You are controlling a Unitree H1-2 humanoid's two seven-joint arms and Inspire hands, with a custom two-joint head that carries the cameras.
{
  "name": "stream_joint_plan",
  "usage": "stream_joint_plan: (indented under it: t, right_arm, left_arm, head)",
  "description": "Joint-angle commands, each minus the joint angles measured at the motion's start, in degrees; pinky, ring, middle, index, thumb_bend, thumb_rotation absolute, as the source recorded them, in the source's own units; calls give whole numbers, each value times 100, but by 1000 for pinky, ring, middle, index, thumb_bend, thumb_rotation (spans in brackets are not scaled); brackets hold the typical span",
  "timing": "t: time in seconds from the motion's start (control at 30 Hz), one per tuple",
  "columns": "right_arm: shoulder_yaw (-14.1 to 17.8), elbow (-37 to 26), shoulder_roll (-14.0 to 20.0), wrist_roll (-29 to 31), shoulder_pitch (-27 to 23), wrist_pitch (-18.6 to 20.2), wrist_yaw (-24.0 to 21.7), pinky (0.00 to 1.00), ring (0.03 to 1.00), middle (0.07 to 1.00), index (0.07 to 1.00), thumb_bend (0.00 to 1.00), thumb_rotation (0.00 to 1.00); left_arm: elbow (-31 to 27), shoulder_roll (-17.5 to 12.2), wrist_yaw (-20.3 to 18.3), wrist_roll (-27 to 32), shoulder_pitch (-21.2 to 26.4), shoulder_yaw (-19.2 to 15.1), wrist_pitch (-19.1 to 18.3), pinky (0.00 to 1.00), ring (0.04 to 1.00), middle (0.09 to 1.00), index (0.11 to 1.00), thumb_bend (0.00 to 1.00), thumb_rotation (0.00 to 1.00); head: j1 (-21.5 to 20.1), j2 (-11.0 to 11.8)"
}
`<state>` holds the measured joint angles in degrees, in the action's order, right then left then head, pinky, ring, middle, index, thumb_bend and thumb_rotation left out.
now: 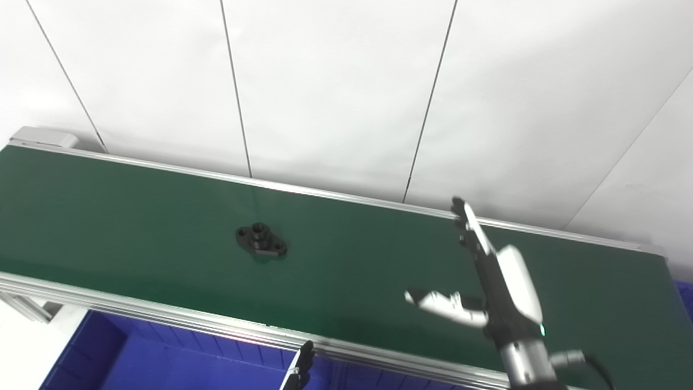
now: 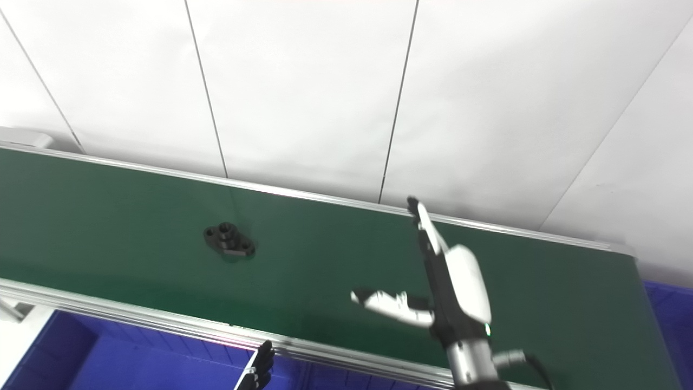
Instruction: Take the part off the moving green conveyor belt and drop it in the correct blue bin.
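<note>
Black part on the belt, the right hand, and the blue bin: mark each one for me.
black part (image 1: 261,240): left eye view, on its raised centre boss.
right hand (image 1: 490,281): left eye view, on the palm, fingers spread.
blue bin (image 1: 162,360): left eye view, on its inner wall below the belt.

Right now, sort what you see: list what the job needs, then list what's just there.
Job:
black part
green conveyor belt
blue bin
right hand, open over the belt
left hand, only fingertips showing

Just there:
white panelled wall
second blue bin at the far right edge
</note>
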<state>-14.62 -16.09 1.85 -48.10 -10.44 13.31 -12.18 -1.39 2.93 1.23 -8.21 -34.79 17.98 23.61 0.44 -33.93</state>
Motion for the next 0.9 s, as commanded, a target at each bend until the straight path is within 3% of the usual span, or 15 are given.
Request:
stream_joint_plan:
  t: [0.0, 0.2, 0.47, 0.87]
  right_arm:
    - [-101, 80, -41, -239, -371, 137, 40, 793, 881, 915, 950, 991, 725]
    - [-403, 801, -114, -640, -1019, 300, 80, 797, 870, 914, 949, 1000, 749]
    - [-743, 1647, -268, -848, -1663, 485, 144, 767, 843, 899, 929, 1000, 708]
    - [-1126, 2668, -499, -877, -2117, 563, 228, 712, 811, 878, 917, 1000, 700]
  left_arm:
    - [-179, 109, -18, -53, -42, 103, 69, 1000, 1000, 1000, 1000, 958, 999]
    - [-217, 135, 2, -76, -108, 145, 137, 1000, 1000, 1000, 1000, 962, 1000]
    - [-225, 299, 127, -256, -187, 238, 257, 1000, 1000, 1000, 1000, 949, 1000]
    - [-295, 452, 264, -492, -274, 370, 196, 991, 1000, 1000, 1000, 986, 1000]
  head:
    - [9, -10]
    - [35, -31]
    - [130, -62]
    - [322, -102]
